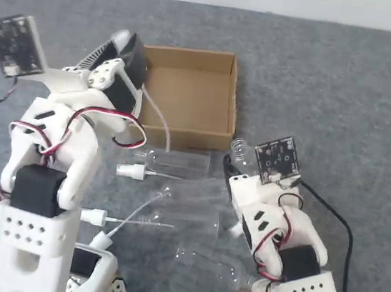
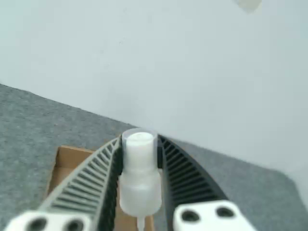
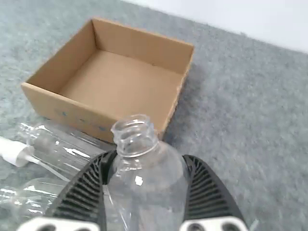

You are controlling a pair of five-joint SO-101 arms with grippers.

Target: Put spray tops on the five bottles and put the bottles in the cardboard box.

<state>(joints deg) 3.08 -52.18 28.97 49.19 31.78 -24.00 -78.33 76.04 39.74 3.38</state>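
Observation:
My left gripper [image 1: 124,48] is raised beside the left wall of the cardboard box [image 1: 235,93] and is shut on a white spray top [image 2: 139,168], whose thin tube [image 1: 157,116] hangs down in front of the box. My right gripper [image 3: 147,162] is shut on a clear bottle [image 3: 144,185] held upright, its open threaded neck [image 1: 238,149] just off the box's near right corner. The box [image 3: 62,103] is empty inside. Several clear bottles [image 1: 193,189] lie on their sides between the arms.
Loose spray tops with tubes lie by the bottles: one [image 1: 131,171] near the box, two others [image 1: 96,216] closer to the left arm's base. Another bottle [image 1: 209,263] lies near the right arm's base. Grey carpet [image 1: 331,99] stretches right of the box.

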